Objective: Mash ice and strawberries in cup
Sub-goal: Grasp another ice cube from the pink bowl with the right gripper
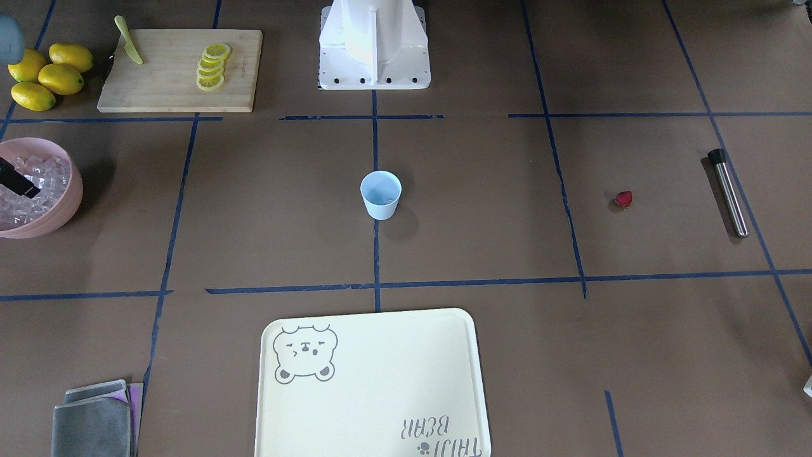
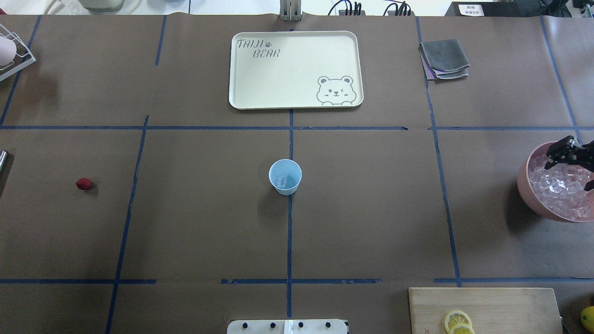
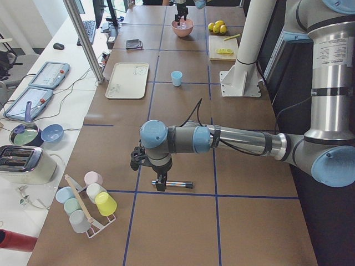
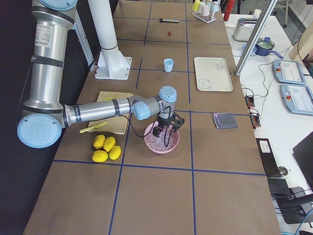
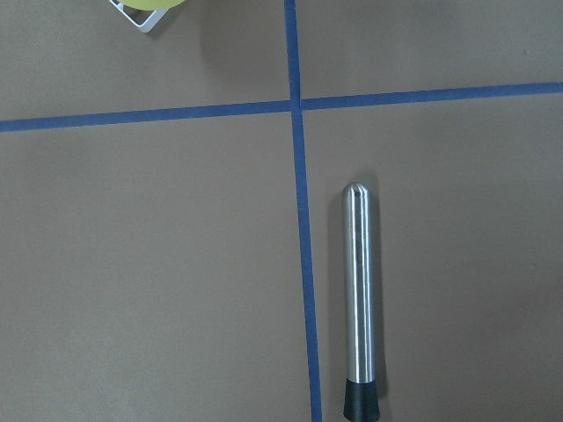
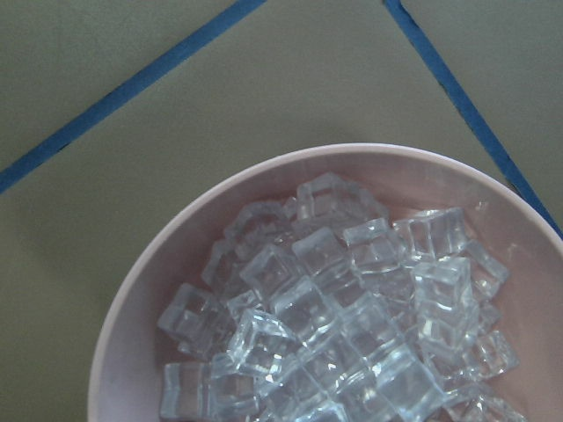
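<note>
- My right gripper (image 4: pixel 165 130) hangs over the pink bowl (image 2: pixel 526 195) at the right end of the table. Its two fingers look apart. The overhead view cuts off part of it at the picture's edge.
- The ice (image 6: pixel 352 325) is piled in that bowl, lots of small clear cubes. My right wrist camera sees only part of the bowl and none of my fingers.
- The cup (image 1: pixel 381 195) stands upright in the middle of the table, well apart from both my grippers. Something pale glints at its bottom, and I cannot tell what it is.
- The strawberry (image 1: pixel 624 200) lies by itself on the table, between the cup and the left end. It is too small to see well.
- My left gripper (image 3: pixel 160 183) hangs well above the metal stick (image 5: pixel 358 299) near the left end of the table. It shows only in one side view, small and dark, but its fingers are apart.
- The metal stick lies flat and has a black tip. From overhead only its end peeks in at the edge.
</note>
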You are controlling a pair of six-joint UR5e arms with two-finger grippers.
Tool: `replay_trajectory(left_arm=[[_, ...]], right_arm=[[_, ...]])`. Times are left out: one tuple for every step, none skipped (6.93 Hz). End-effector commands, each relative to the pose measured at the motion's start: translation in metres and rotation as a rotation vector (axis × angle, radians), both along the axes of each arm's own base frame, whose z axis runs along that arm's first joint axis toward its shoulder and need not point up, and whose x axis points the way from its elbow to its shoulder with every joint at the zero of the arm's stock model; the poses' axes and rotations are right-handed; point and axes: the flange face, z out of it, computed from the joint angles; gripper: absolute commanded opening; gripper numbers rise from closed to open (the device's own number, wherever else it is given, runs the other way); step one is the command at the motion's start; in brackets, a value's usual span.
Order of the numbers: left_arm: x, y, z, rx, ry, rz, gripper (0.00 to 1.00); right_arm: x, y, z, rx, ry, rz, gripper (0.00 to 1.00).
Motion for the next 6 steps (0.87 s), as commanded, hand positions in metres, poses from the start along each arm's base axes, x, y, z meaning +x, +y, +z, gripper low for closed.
replay_trajectory(left_arm=[[0.0, 0.0, -0.002, 0.004, 0.0, -0.001, 1.0], [0.0, 0.0, -0.004, 0.008, 0.0, -0.001, 1.0], [0.0, 0.0, -0.007, 0.012, 0.0, -0.003, 1.0], [0.0, 0.0, -0.009, 0.016, 0.0, -0.002, 1.0], [-0.001, 0.0, -0.012, 0.023, 0.0, -0.004, 1.0], [-0.001, 0.004, -0.014, 0.023, 0.0, -0.005, 1.0]], right_arm=[[-0.001, -0.001, 0.004, -0.011, 0.004, 0.003, 0.96], [-0.002, -0.001, 0.004, -0.022, 0.001, 0.013, 0.95], [-0.003, 0.0, 0.003, -0.037, 0.0, 0.028, 0.95], [-0.007, 0.002, 0.003, -0.043, 0.002, 0.023, 0.95], [-0.011, 0.003, 0.004, -0.048, 0.002, 0.019, 0.95], [-0.012, 0.004, 0.0, -0.073, -0.002, 0.05, 0.95]])
